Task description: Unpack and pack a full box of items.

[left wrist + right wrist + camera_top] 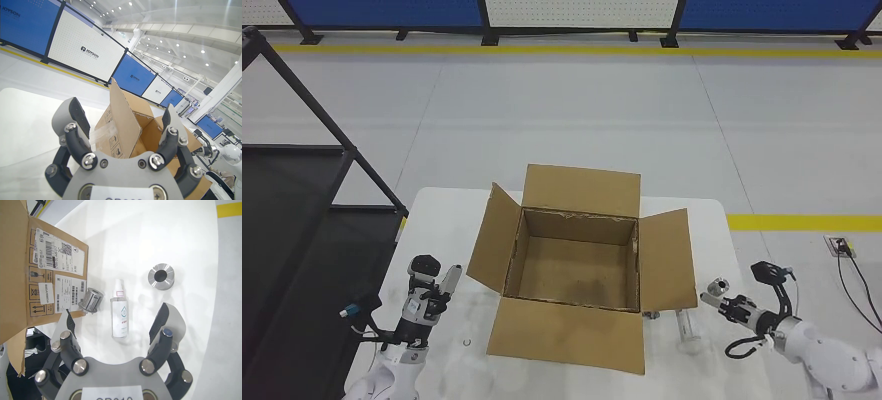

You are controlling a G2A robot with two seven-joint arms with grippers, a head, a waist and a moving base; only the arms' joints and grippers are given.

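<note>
While the open cardboard box [564, 338] sits on the desk [447, 222], the left gripper [432, 285] hangs left of it, jaws apart. Right of the box, the right gripper [115, 313], jaws apart, hovers over a spray bottle [119, 311] lying between a slotted metal cylinder [91, 300] and a metal ring [161, 276].

A white bench [447, 215] carries an open cardboard box [572, 270] near its middle. A ribbed metal cylinder [91, 301] stands tilted just beside the box's labelled wall. A clear spray bottle [120, 311] lies on its side next to the cylinder, farther from the box. Beyond the bottle, farthest from the box, sits a steel ring [161, 276] with its bore facing up.
</note>
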